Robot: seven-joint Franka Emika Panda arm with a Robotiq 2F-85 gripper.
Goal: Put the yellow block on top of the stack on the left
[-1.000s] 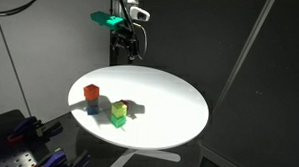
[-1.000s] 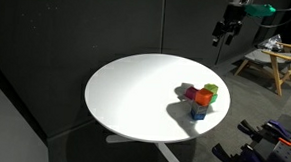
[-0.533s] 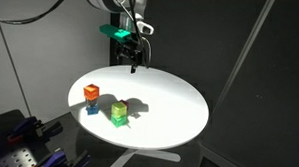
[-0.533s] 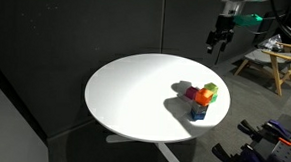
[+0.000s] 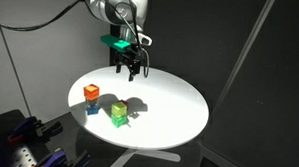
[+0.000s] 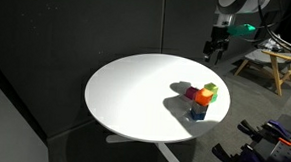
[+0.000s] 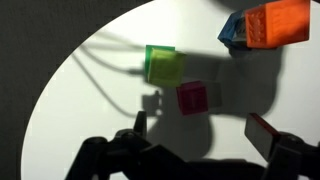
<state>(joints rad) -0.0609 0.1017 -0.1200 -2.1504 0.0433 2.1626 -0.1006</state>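
While the gripper (image 5: 133, 75) hangs above the far part of the round white table (image 5: 174, 106), its fingers are seen spread apart with nothing between them. In the wrist view the fingertips (image 7: 137, 130) are noted at the lower edge, wide of each other, with bare tabletop (image 7: 105, 100) and shadow in the gap.

The table carries six small cubes, all grouped on one side.
- The yellow block (image 5: 119, 109) is seen in an exterior view resting on a green cube (image 5: 119, 121), not on the stack. In the wrist view it (image 7: 164, 68) shows lime with a greener strip along one edge.
- A pink cube (image 7: 193, 97) lies just beside it, nearer the gripper. In an exterior view the pink cube (image 6: 190, 92) is picked out at the edge of the cluster.
- The stack (image 5: 92, 99) stands near but apart from the yellow block. It is made up of an orange-red cube (image 5: 91, 91) over a grey cube over a dark blue cube (image 5: 93, 108). Nothing is seen on the orange-red cube's top face.
- In the wrist view the stack (image 7: 262, 26) is cut by the upper corner of the frame.

The gripper (image 6: 213, 58) is kept clear of every cube. No contact is recorded.
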